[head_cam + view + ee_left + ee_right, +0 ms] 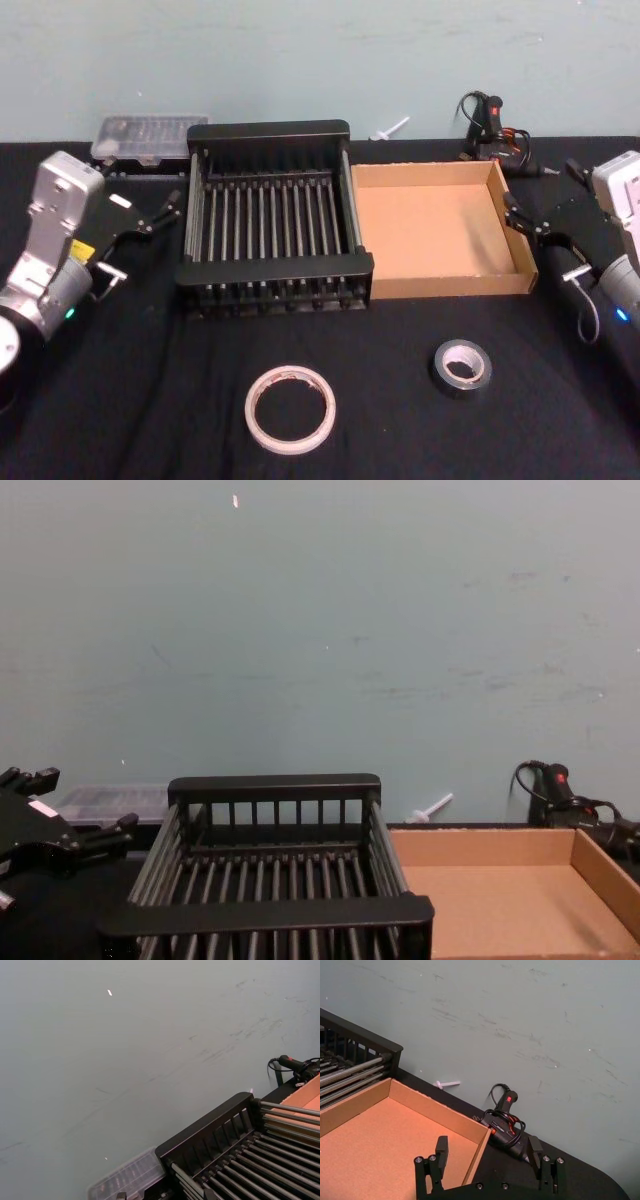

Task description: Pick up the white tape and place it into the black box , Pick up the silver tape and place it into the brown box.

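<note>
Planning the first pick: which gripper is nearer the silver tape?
Right. The right gripper sits behind and right of the silver tape; the left gripper is far across, beyond the black box.

open right gripper [488,1152] to the right of brown box [380,1130]

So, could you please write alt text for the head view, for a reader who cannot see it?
White tape and silver tape lie on the black table, in front of an empty black box and brown box side by side. The left gripper and right gripper flank the boxes, both open.
</note>
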Controlling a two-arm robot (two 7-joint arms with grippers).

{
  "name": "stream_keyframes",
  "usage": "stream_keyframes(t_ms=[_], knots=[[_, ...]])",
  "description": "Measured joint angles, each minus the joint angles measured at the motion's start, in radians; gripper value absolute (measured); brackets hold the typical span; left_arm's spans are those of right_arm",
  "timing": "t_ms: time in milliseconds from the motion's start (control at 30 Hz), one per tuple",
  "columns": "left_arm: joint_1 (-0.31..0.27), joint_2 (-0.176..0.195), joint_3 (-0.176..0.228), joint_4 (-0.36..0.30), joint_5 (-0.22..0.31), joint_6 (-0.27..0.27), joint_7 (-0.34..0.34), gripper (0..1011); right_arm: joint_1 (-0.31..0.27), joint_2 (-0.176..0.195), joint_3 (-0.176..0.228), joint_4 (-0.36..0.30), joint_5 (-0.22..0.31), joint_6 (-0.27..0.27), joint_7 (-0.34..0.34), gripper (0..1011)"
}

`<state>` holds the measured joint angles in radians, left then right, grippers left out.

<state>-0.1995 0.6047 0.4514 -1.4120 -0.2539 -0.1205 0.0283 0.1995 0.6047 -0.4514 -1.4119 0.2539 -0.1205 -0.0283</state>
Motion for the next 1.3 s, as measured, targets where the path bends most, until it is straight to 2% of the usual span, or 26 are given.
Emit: stream_keyframes(t_ms=[433,800,1300], knots=[[0.000,0.000,0.000,0.000,0.000,0.000,0.000,1001,0.000,0.000,0.000,0.000,0.000,0.000,0.000,1002],[0.000,0.000,0.000,0.000,0.000,0.000,0.000,1001,-0.039,-0.001,0.041,-0.035,0.025,0.009,0.044,1000],[0.000,0.000,0.000,0.000,0.000,0.000,0.000,1001,-0.184,0.032,0.119,-0.221,0.121,0.098,0.097,1000]])
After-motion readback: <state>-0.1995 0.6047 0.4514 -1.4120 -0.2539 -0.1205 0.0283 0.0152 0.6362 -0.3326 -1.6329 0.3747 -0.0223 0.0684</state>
